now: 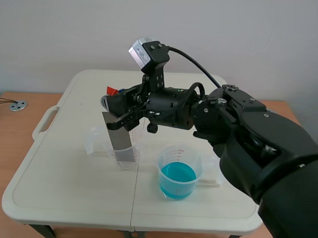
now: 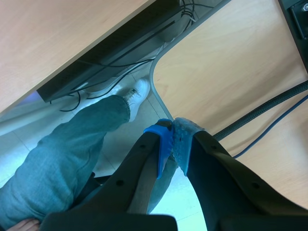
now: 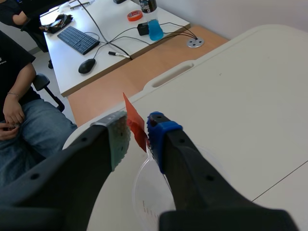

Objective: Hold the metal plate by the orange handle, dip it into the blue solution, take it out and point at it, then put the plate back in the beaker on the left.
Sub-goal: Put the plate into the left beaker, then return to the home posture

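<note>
Nearest on the table [image 1: 66, 194], just right of centre, stands the beaker of blue solution [image 1: 165, 165], its mouth open upward with nothing over it. Left of it and a little farther off is the clear beaker [image 1: 97, 142], and the lower end of the metal plate [image 1: 118, 138] stands inside that one. The plate's long axis is close to upright, leaning so that its top sits left of its foot. At that top the right pincer [image 1: 113, 98] is slightly open around the orange handle [image 3: 134, 122], which shows as a thin tab between the two pads, with the clear beaker's rim directly below. The right arm comes in from the right and crosses past the middle to get there.

The left pincer [image 2: 172, 139] appears only in its own wrist view: pads pressed together on nothing, hanging off the table's edge above a floor where a person's leg [image 2: 62, 159] and a white shoe [image 2: 137, 91] show.

My reading is that only the right arm can act here. If the dip is next, the blue solution lies right and nearer from the plate. The plate would need to rise along its own length until its foot clears the rim, then travel right.
</note>
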Controlling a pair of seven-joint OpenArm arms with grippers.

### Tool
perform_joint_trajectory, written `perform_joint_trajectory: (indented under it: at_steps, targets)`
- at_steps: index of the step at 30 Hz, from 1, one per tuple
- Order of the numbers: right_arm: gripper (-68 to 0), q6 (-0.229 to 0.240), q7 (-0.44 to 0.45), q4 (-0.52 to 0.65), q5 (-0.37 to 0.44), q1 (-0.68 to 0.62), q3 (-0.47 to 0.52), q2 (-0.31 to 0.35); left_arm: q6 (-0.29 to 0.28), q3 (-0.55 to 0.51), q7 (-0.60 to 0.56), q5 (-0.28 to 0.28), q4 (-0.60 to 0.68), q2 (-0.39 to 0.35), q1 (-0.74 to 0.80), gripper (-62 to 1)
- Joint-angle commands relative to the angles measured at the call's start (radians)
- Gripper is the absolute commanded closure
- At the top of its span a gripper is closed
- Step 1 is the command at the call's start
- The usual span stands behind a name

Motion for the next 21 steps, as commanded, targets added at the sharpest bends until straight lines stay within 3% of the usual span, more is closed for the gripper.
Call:
perform_joint_trajectory:
  at_steps: [1,4,6,8,11,13,16,21]
  targets:
    - [-22.4,0.0,0.012,0.008,0.011,0.028,0.004,-0.001,0.0,-0.003,-0.006,-0.006,0.013,0.0,-0.001,-1.9]
    - [-35.3,-0.01,0.017,0.008,0.013,0.028,0.004,0.001,0.0,-0.003,-0.006,-0.006,0.013,0.0,-0.001,-1.9]
    - [-42.4,-0.039,0.021,0.008,0.013,0.028,0.004,0.001,-0.007,-0.003,-0.006,-0.005,0.013,0.0,-0.001,-6.9]
    - [-48.2,-0.065,0.021,0.008,0.012,0.028,0.004,0.001,-0.023,-0.003,-0.006,0.004,0.013,0.0,-0.001,-23.9]
    - [-59.4,-0.092,0.02,0.008,0.012,0.028,0.008,0.003,-0.021,-0.003,-0.007,0.008,0.013,0.0,-0.001,-62.3]
    - [-66.9,-0.103,0.011,0.008,0.011,0.028,0.017,0.003,-0.021,-0.003,-0.006,0.005,0.013,0.0,-0.001,-62.3]
    - [-66.5,-0.127,-0.011,0.008,0.011,0.028,0.034,0.003,-0.021,-0.003,-0.006,0.005,0.013,0.0,-0.001,-62.3]
    - [-66.5,-0.129,-0.026,0.008,0.011,0.028,0.055,0.011,-0.021,-0.003,-0.007,0.005,0.013,0.0,-0.003,-62.3]
